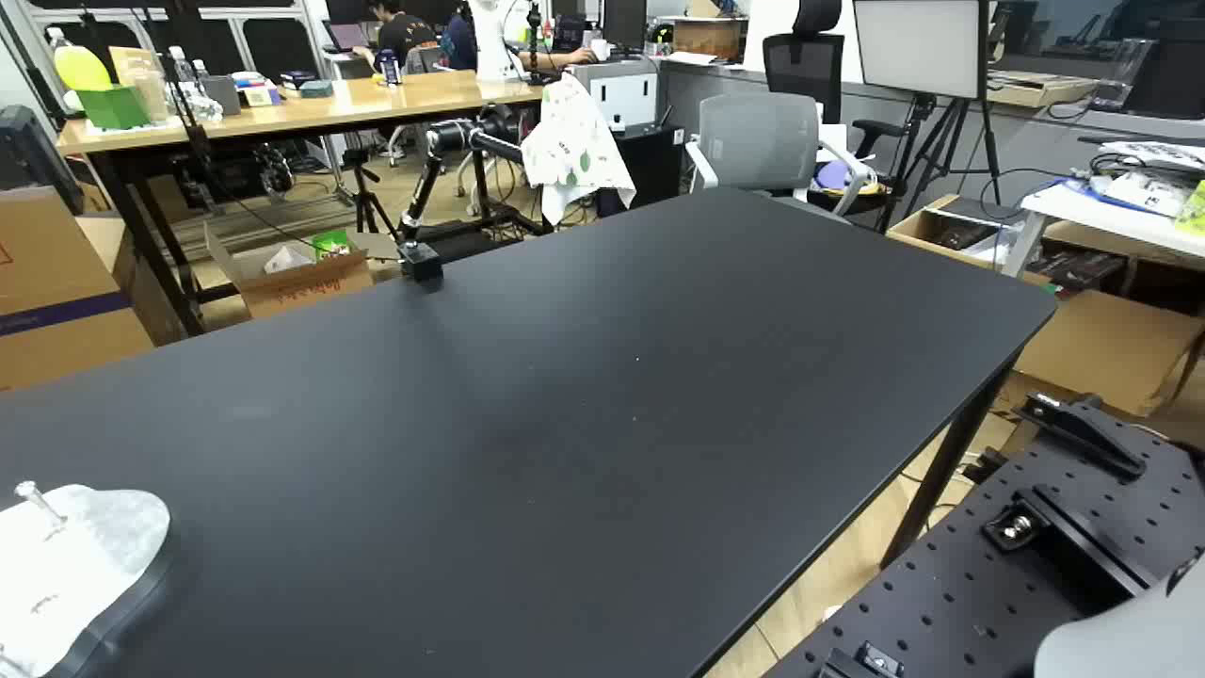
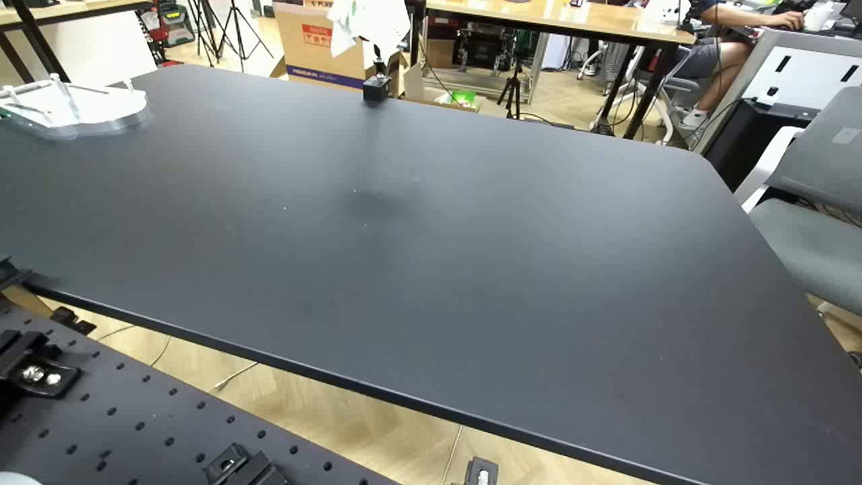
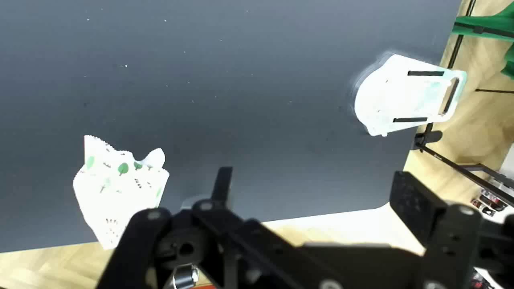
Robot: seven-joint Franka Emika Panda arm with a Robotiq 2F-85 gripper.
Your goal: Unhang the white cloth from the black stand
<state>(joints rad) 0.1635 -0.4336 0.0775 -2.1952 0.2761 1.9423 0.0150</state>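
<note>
The white cloth [image 1: 576, 151] with green leaf prints hangs from the upper end of the black stand [image 1: 421, 221], which is fixed at the far edge of the black table. In an exterior view the cloth [image 2: 370, 23] is cut off at the top, above the stand's base [image 2: 376, 89]. In the wrist view the cloth [image 3: 120, 188] lies left of my gripper [image 3: 315, 185], apart from it, its lower part partly behind the left finger. The stand cannot be made out there. My gripper is open, with nothing between its fingers. It shows in neither exterior view.
The black table [image 1: 584, 424] spreads below. A white plate with upright pegs [image 1: 85, 546] sits at one end, also in the wrist view [image 3: 405, 96]. Cardboard boxes [image 1: 301, 282], a grey chair [image 1: 763, 141] and a wooden desk [image 1: 377, 99] stand beyond the table.
</note>
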